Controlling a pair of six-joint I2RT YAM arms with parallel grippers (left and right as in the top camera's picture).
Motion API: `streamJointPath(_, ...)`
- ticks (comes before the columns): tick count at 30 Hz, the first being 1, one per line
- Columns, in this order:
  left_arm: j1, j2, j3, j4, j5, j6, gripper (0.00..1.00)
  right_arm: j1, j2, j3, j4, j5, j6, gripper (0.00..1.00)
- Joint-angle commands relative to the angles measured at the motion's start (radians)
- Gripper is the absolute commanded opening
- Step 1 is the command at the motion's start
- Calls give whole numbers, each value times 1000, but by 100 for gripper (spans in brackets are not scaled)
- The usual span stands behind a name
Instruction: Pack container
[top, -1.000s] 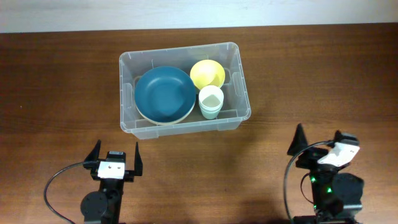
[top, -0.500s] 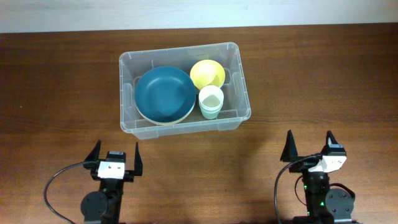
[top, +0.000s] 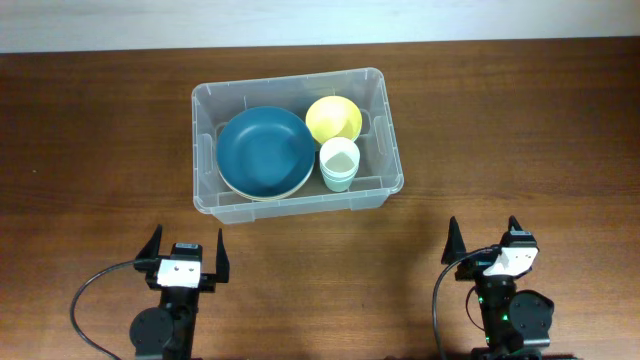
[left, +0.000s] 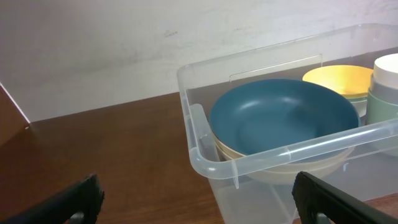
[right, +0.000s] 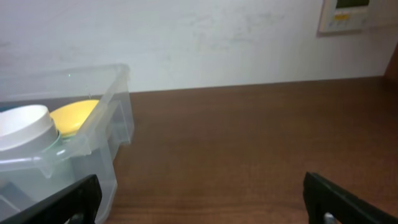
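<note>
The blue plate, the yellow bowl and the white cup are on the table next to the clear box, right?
No. The blue plate, yellow bowl and white cup are inside the clear box, not next to it. The overhead view shows it.

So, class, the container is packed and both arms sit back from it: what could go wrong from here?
1. The cups seem to stand about rim-high in the container; a lid pressed on might catch or tip them.
2. The blue bowl rests on a cream bowl; lifting or pushing the container could make that stack slide.
</note>
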Motion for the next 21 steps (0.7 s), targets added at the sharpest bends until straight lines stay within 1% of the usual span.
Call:
streamJointPath(1,3,-9,-8,2,7,12,100,8,-10,-7,-2,-8,-42,99)
streamJointPath(5,3,-9,-8,2,7,12,100,8,-10,-7,-3,-8,-88,99)
streamJointPath(21,3,-9,-8,2,7,12,100,6,-7,-7,-3,-1,-88,99)
